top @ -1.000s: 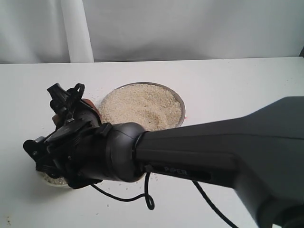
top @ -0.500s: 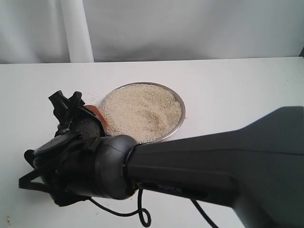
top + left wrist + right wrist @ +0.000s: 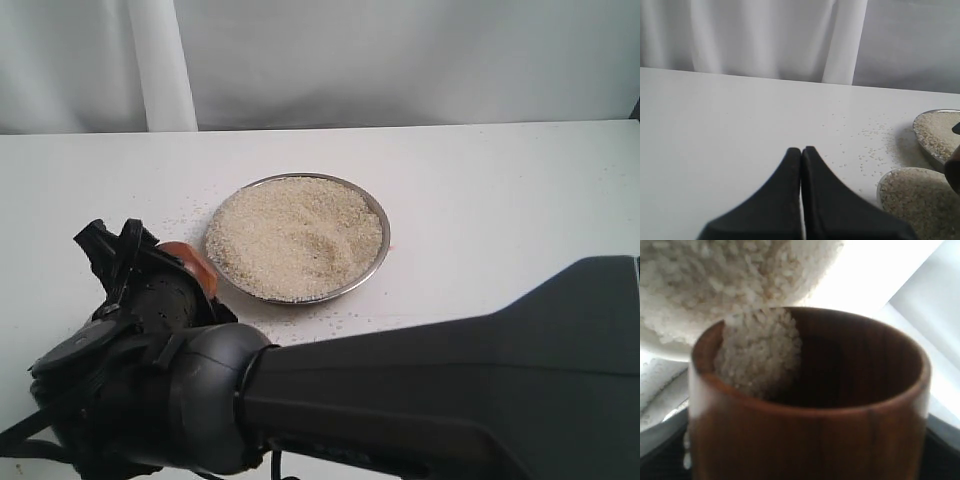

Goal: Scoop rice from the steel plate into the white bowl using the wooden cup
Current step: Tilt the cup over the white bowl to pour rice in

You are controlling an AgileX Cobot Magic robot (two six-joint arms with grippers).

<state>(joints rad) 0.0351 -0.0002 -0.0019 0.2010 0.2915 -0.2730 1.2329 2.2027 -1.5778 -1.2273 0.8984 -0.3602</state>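
The steel plate (image 3: pixel 372 262) sits mid-table, heaped with rice (image 3: pixel 295 235). My right gripper (image 3: pixel 125 255) reaches across to the left and is shut on the wooden cup (image 3: pixel 190 262). Close up, the wooden cup (image 3: pixel 810 405) is tilted, rice (image 3: pixel 757 352) lying against its inner side, its mouth next to a white-rimmed heap of rice (image 3: pixel 715 275). In the exterior view the right arm hides the white bowl. The left wrist view shows the white bowl (image 3: pixel 881 186) full of rice (image 3: pixel 920 200), beside the plate (image 3: pixel 935 159). My left gripper (image 3: pixel 801 151) is shut and empty, apart from the bowl.
Loose grains (image 3: pixel 865 150) lie scattered on the white table between bowl and plate and in front of the plate (image 3: pixel 340 318). The bulky right arm (image 3: pixel 420 400) fills the lower part of the exterior view. A white curtain (image 3: pixel 400 60) hangs behind the table.
The right arm has swung lower and nearer in the exterior view, carrying the cup away from the plate's rim. It now covers the bowl that showed a second ago.
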